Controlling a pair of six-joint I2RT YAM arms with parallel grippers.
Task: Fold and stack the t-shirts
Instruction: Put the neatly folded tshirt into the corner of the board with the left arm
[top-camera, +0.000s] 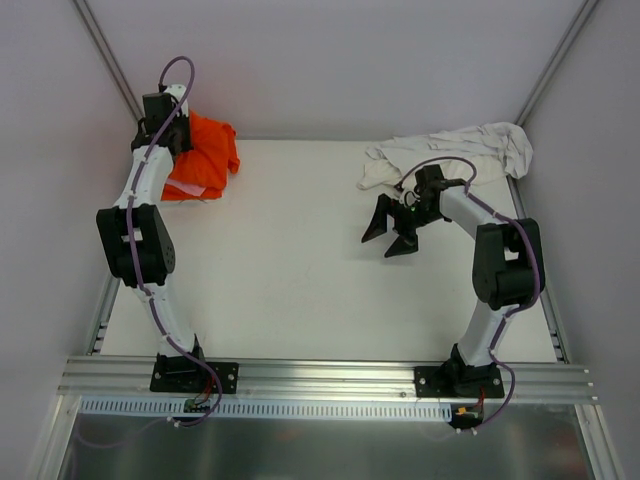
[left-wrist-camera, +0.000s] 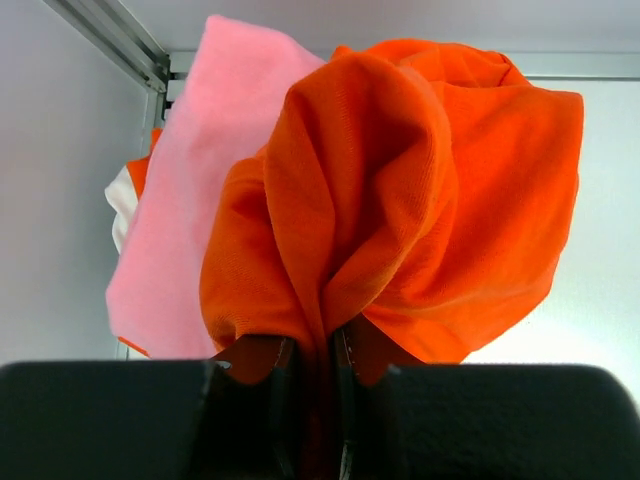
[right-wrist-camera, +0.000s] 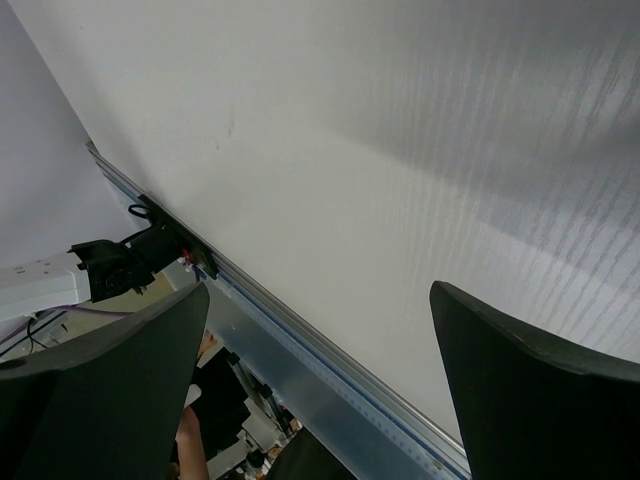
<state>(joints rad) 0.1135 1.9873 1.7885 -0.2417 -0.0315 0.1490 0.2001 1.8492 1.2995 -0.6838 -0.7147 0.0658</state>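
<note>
A bright orange t-shirt (top-camera: 205, 150) is bunched at the table's back left corner. My left gripper (top-camera: 176, 133) is shut on a fold of it. The left wrist view shows the orange cloth (left-wrist-camera: 420, 190) pinched between the jaws of that gripper (left-wrist-camera: 320, 362) and hanging in folds. Behind it are a light pink t-shirt (left-wrist-camera: 190, 200) and a small patch of white cloth (left-wrist-camera: 119, 200). A white t-shirt (top-camera: 455, 152) lies crumpled at the back right. My right gripper (top-camera: 386, 240) hovers open over the bare table just in front of it, with nothing between its fingers (right-wrist-camera: 120, 390).
Grey walls close in the table (top-camera: 290, 260) on the left, back and right. An aluminium rail (top-camera: 320, 375) carrying both arm bases runs along the near edge. The right wrist view looks across the tabletop (right-wrist-camera: 380, 150) to that rail (right-wrist-camera: 300, 330).
</note>
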